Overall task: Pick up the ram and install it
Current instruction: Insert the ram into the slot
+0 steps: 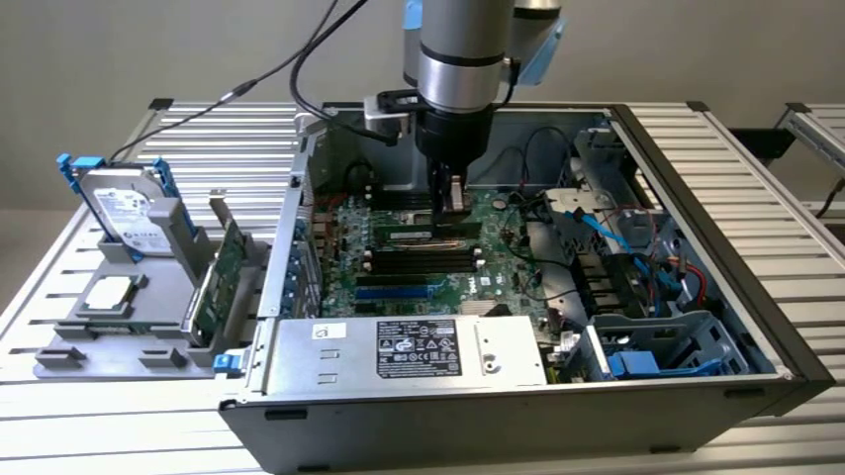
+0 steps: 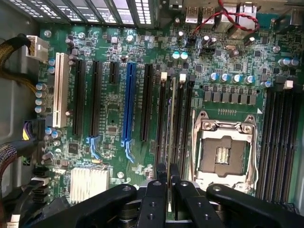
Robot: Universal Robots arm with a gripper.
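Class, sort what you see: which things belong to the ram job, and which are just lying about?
Job: pincer, ram it grips, memory slots.
Lying about: hard drive, expansion card, power supply, processor socket.

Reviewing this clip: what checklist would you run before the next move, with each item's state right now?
1. Ram clamped in the gripper: ok.
2. Ram running parallel to the memory slots: ok.
3. Ram lined up over one empty slot: cannot tell.
4. Slot latches open: cannot tell.
5. Red and black wires apart from the memory slots: ok.
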